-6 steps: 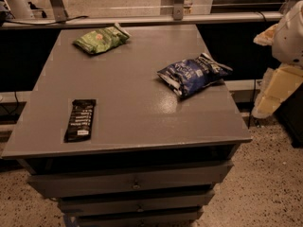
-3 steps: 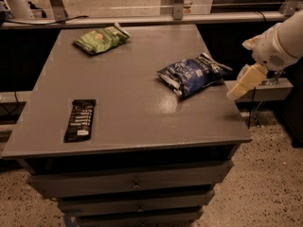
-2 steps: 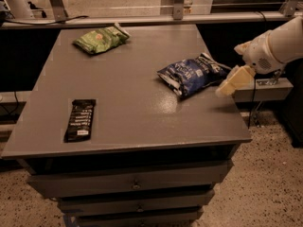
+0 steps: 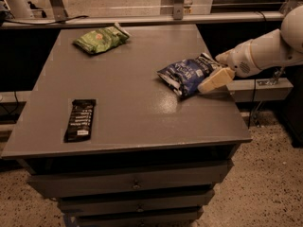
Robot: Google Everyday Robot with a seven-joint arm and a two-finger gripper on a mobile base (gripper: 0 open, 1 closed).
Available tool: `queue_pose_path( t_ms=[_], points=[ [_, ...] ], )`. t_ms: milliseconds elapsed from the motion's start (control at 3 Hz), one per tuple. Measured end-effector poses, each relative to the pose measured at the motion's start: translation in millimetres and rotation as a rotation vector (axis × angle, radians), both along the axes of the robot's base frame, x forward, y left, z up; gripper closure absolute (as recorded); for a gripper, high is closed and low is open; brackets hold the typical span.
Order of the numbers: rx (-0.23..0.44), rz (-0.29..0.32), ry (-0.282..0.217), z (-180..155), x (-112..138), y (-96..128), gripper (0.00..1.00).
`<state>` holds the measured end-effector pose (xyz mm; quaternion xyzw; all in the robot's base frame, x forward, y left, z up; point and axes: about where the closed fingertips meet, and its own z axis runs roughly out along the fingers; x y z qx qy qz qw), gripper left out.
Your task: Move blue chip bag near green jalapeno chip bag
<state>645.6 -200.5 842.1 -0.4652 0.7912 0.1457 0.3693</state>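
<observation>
The blue chip bag lies on the right side of the grey table, dark blue with white lettering. The green jalapeno chip bag lies at the far left of the table top, well apart from the blue one. My gripper reaches in from the right on a white arm. Its cream-coloured fingers sit at the blue bag's right end, touching or just over it.
A flat black bar wrapper lies near the table's front left. The table's right edge runs just below the gripper. Drawers sit under the top. A metal rail and posts stand behind the table.
The arm has swung in from the right of the table toward the left, and the gripper has come down to the blue bag's right end. The bags have not moved.
</observation>
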Motion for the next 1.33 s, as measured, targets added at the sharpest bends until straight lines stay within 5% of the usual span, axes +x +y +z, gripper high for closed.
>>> queue_pose_path(
  t_ms=[667,1000,1333],
  points=[
    [0.030,0.001,0.016,-7.2,3.7,6.8,0.64],
    [0.014,0.008,-0.015,8.7,2.6,10.8,0.88],
    [0.003,-0.005,-0.079,41.3,4.5,13.4,1.00]
  ],
)
